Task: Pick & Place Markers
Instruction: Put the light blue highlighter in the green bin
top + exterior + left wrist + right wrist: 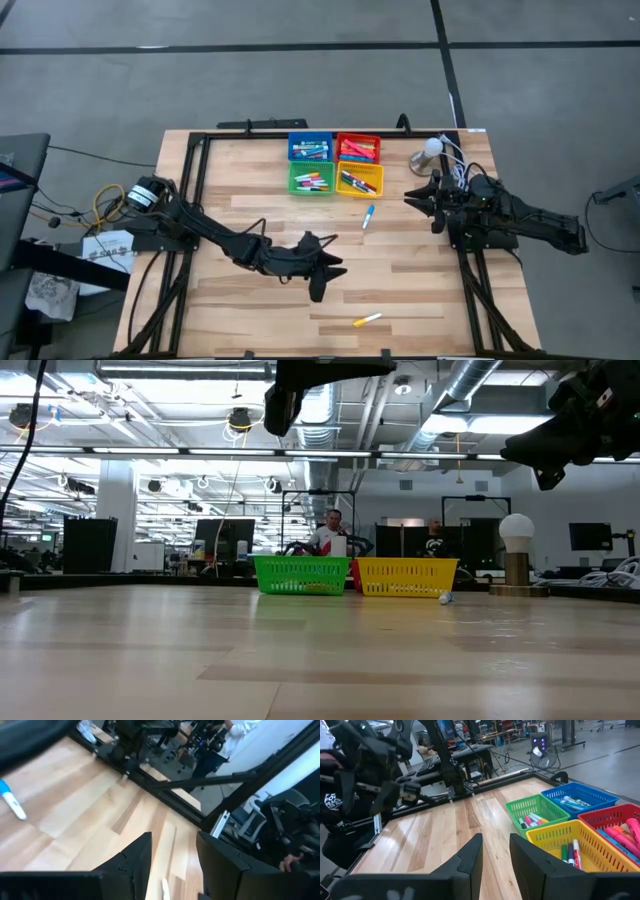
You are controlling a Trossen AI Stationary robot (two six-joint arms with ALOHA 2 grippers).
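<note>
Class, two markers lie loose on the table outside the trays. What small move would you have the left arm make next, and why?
Probably move the left gripper toward the yellow-capped marker and lower over it. Its fingers are open and empty, that marker lies nearest to it, and the blue-capped marker lies closer to the trays and the waiting right gripper.

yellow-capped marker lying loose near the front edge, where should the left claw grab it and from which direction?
Grip the yellow-capped marker mid-barrel, coming straight down from above. It lies flat on the table with bare wood all around, so a top-down pinch across its thin width should fit; turn the fingers square to its slightly slanted long axis. The left claw is open, hovering just behind it, nearer than the right claw.
</note>
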